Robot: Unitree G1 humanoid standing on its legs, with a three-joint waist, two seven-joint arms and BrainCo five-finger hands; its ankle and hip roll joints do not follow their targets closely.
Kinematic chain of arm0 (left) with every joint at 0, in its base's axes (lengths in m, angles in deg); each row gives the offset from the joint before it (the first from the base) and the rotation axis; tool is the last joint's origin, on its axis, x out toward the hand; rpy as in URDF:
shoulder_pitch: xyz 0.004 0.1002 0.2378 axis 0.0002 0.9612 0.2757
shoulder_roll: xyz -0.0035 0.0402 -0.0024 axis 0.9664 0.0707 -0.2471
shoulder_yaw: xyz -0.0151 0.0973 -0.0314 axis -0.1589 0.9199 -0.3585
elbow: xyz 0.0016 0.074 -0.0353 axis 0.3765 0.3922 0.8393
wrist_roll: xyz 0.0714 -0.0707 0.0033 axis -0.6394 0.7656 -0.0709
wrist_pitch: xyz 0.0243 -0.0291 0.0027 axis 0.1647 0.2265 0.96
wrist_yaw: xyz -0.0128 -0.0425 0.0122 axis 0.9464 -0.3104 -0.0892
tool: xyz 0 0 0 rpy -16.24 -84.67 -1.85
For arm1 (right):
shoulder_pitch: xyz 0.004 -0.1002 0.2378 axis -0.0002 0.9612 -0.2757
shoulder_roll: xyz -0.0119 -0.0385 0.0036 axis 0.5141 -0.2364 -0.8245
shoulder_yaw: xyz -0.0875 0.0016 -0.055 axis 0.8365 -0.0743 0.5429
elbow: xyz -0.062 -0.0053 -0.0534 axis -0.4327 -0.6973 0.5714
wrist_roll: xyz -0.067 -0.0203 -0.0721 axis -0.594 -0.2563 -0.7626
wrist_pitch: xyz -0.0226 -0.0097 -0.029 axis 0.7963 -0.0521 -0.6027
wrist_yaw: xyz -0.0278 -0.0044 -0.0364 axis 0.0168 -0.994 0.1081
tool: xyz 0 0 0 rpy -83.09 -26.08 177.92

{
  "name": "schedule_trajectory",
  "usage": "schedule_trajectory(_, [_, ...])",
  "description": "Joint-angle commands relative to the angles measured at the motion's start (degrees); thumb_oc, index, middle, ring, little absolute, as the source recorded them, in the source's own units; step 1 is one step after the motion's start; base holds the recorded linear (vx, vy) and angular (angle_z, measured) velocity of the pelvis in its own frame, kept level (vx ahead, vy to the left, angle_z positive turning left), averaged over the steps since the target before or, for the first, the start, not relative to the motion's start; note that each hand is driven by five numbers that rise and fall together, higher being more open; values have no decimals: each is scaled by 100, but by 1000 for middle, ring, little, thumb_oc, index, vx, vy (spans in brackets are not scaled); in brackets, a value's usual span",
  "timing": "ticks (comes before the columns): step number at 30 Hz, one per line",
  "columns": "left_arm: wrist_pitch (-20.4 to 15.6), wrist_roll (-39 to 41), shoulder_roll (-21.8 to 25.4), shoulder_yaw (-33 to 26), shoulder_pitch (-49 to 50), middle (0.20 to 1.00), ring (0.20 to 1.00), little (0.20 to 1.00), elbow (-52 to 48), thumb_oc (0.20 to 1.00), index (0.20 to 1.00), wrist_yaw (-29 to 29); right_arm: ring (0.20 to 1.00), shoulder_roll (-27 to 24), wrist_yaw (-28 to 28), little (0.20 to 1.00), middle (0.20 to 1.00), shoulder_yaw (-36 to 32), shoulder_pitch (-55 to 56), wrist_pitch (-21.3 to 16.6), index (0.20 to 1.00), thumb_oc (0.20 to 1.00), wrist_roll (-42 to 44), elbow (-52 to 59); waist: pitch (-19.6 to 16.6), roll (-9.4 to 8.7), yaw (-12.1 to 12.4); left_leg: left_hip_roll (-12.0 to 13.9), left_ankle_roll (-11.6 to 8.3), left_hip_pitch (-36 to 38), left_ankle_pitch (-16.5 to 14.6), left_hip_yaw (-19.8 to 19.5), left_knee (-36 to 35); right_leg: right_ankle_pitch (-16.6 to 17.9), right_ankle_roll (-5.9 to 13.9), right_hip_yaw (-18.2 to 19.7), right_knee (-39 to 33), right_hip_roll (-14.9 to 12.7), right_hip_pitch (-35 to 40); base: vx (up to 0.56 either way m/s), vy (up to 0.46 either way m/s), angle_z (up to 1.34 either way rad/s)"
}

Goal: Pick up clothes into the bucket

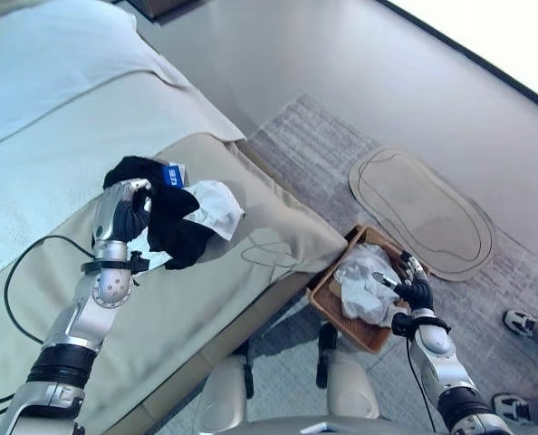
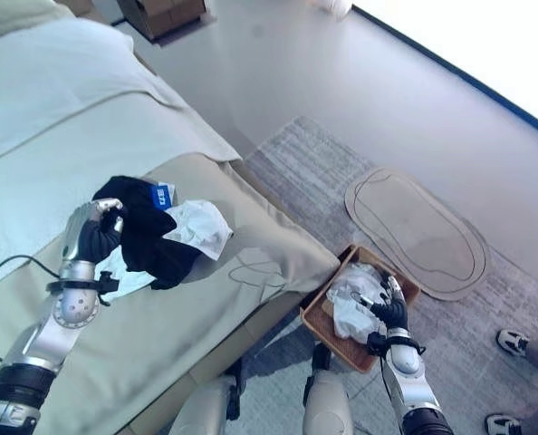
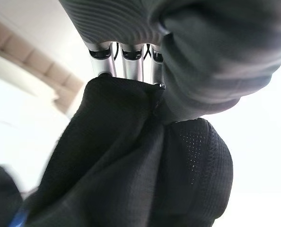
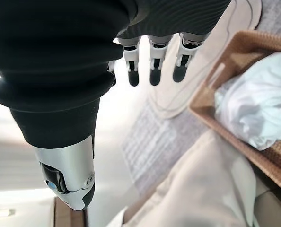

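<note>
While our right hand [image 1: 414, 288] hangs over the woven basket [image 1: 326, 302] at the lower right of the head view, fingers straight and loose with nothing in them, we can see white clothes [image 1: 367, 283] already piled inside it. That basket sits on the grey rug [image 1: 314, 149] just beside the bed [image 1: 224, 299]. Further up, at middle left, our left hand [image 1: 124, 210] has its fingers curled into a black garment [image 1: 165, 213] lying on the bed cover, and the wrist view shows the dark fabric bunched right against the fingers. A white garment [image 1: 213, 207] lies touching the black one. An oval beige mat [image 1: 423, 210] is at the upper right.
</note>
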Motion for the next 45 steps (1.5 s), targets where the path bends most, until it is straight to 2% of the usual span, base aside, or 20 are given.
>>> schedule_trajectory(1, [-401,738,148,-519,-549,200,200,200,-365,200,200,-120,1000,7,70,1000,1000,75,-103,-65,1000,1000,-17,154,-187,-74,-112,2,-2,-1,-217,-24,83,443,256,118,-463,-201,296,56,-6,-6])
schedule_trajectory(4, [-375,1036,376,-502,-1061,200,200,200,-286,200,200,-128,1000,-20,157,1000,1000,195,-43,-13,1000,1000,-86,253,-341,-59,-130,-16,-5,258,-186,39,-108,475,281,91,-572,-198,494,61,-11,-9])
schedule_trajectory(5, [-263,999,698,-310,-1570,200,200,200,-125,200,200,-109,1000,-39,197,1000,1000,292,-47,19,1000,1000,-108,241,-444,-23,-156,-38,-11,373,-163,35,-209,469,299,74,-608,-200,597,65,-14,-7])
schedule_trajectory(9, [-189,1075,1009,2,-2310,200,200,200,-85,200,200,-60,1000,-68,317,1000,1000,431,28,81,1000,1000,-253,448,-553,2,-187,-54,-21,563,-131,51,-343,466,328,3,-674,-219,778,53,-20,4])
schedule_trajectory(10, [-151,1188,1223,150,-2725,200,200,200,13,200,200,-95,1000,-67,356,1000,1000,548,24,108,1000,1000,-296,435,-636,27,-197,-56,-22,658,-133,95,-385,485,346,-16,-734,-217,878,0,0,0])
schedule_trajectory(16, [-140,1507,1706,487,-3566,200,200,200,76,200,200,-82,1000,-31,507,1000,1000,707,180,191,1000,1000,-317,382,-824,75,-196,-34,-30,884,-125,146,-516,519,382,-29,-869,-199,1063,44,-25,-3])
schedule_trajectory(23, [-226,2196,2264,1514,-5190,200,200,200,657,200,200,-78,1000,-70,669,1000,1000,850,233,250,1000,1000,-276,295,-1032,126,-204,-26,-45,1107,-126,157,-602,514,427,-92,-972,-190,1321,38,-19,1])
schedule_trajectory(24, [-241,2416,2316,1690,-5466,200,200,200,737,200,200,-40,1000,-105,695,1000,1000,905,213,259,1000,1000,-247,304,-1079,172,-209,-25,-46,1133,-125,159,-613,520,437,-97,-987,-190,1349,39,-20,3])
schedule_trajectory(25, [-371,3042,2353,2012,-5934,200,200,200,990,200,200,112,1000,-116,722,1000,1000,952,162,279,1000,1000,-225,305,-1128,191,-197,-31,-44,1178,-122,157,-636,529,449,-108,-1008,-183,1386,35,-14,1])
schedule_trajectory(30, [-436,3582,2411,2899,-7110,200,200,200,1351,200,200,253,1000,-158,791,1000,1000,1189,-23,329,1000,1000,-360,337,-1199,202,-156,-43,-42,1250,-125,143,-647,537,467,-141,-1043,-184,1482,7,-3,0])
schedule_trajectory(31, [-438,3751,2399,3273,-7590,200,200,200,1583,200,200,309,1000,-226,847,1000,1000,1382,-130,348,1000,1000,-444,373,-1256,243,-131,-46,-46,1274,-125,140,-657,535,474,-156,-1057,-189,1525,15,-10,4])
schedule_trajectory(33, [-464,3875,2385,3507,-7889,200,200,200,1729,200,200,346,1000,-202,862,1000,1000,1443,-197,351,1000,1000,-480,393,-1257,218,-117,-49,-47,1289,-122,128,-664,528,475,-165,-1064,-185,1550,15,-6,8])
schedule_trajectory(35, [-452,4076,2295,3940,-8515,200,200,200,1970,200,200,392,1000,-283,1028,1000,1000,1777,-411,360,1000,1000,-536,577,-1305,272,-79,-51,-54,1320,-114,119,-677,529,488,-183,-1082,-183,1585,8,-4,3])
schedule_trajectory(39, [-432,4402,2131,4343,-9091,200,200,200,2376,200,200,530,1000,-272,1226,1000,1000,2129,-635,338,1000,1000,-510,911,-1328,283,-62,-46,-54,1339,-97,128,-710,547,496,-181,-1111,-174,1589,0,-1,1])
schedule_trajectory(42, [-442,5341,1784,4562,-9571,200,200,200,2839,200,200,893,1000,-257,1420,1000,1000,2496,-851,355,1000,1000,-350,1177,-1358,329,-43,-47,-51,1352,-86,130,-729,559,497,-176,-1138,-161,1590,0,0,0])
schedule_trajectory(45, [-426,5679,1610,4709,-9839,200,200,200,3060,200,200,1024,1000,-209,1474,1000,1000,2639,-977,381,1000,1000,-285,1237,-1369,339,-27,-51,-50,1355,-83,129,-736,554,497,-187,-1149,-159,1606,0,0,0])
